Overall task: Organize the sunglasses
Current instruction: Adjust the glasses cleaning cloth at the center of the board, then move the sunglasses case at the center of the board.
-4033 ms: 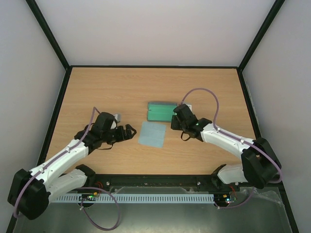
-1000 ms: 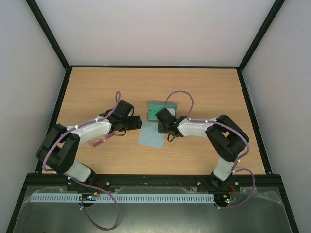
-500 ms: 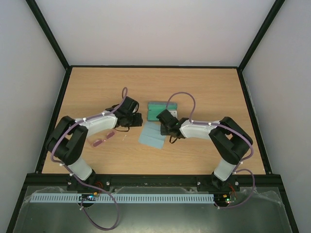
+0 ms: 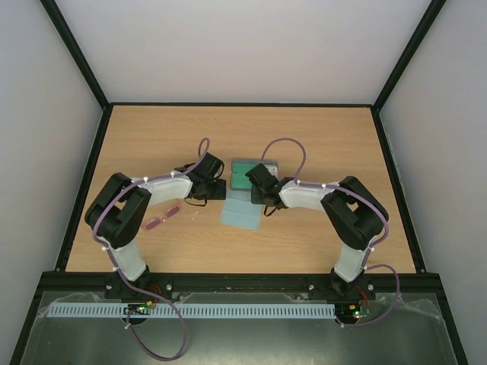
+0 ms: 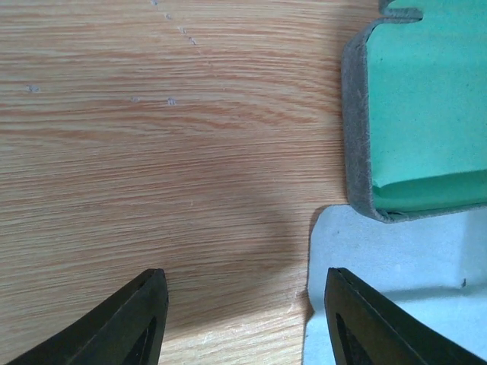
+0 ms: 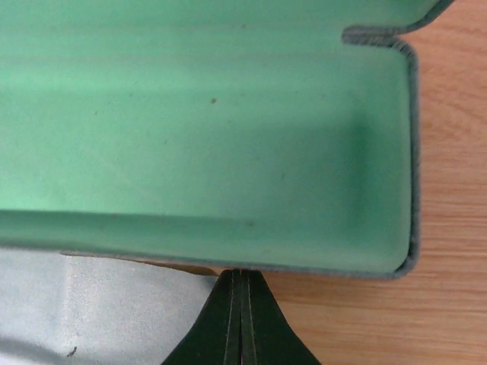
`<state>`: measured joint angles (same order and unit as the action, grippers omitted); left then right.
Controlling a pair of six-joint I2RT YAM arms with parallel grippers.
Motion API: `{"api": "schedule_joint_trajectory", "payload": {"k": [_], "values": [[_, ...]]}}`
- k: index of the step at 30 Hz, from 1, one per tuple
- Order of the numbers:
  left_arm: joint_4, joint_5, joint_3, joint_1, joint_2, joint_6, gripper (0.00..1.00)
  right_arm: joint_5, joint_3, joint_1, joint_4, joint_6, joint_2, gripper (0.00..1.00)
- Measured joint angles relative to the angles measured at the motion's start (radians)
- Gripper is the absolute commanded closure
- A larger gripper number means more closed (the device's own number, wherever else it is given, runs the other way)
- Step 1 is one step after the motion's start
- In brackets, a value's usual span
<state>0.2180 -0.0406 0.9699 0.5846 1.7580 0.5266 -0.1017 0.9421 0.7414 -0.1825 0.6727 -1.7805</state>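
While left end effector [image 4: 219, 190] stands open | sunglasses [image 4: 161, 217] well apart, to its left | right end effector [image 4: 259, 199] closed

matt wood-grain table [image 5: 152, 152], case [image 6: 190, 114] with soft green lining, smooth pale cloth [image 6: 91, 304].

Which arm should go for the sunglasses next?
Left. The sunglasses lie out on the left, nearer the left hand, which is open and empty. The right hand is shut at the edge of the open case, farther off.
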Motion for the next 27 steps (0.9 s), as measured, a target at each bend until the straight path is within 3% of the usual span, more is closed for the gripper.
{"api": "schedule_joint_trajectory", "payload": {"k": [19,27], "values": [[-0.001,0.006,0.034,0.003,0.007,0.005,0.39,0.013,0.072,-0.050,0.000,-0.071,-0.058,0.99],[-0.005,0.007,0.092,0.013,0.081,0.005,0.39,0.019,0.061,-0.053,0.011,-0.071,-0.051,0.99]]}}
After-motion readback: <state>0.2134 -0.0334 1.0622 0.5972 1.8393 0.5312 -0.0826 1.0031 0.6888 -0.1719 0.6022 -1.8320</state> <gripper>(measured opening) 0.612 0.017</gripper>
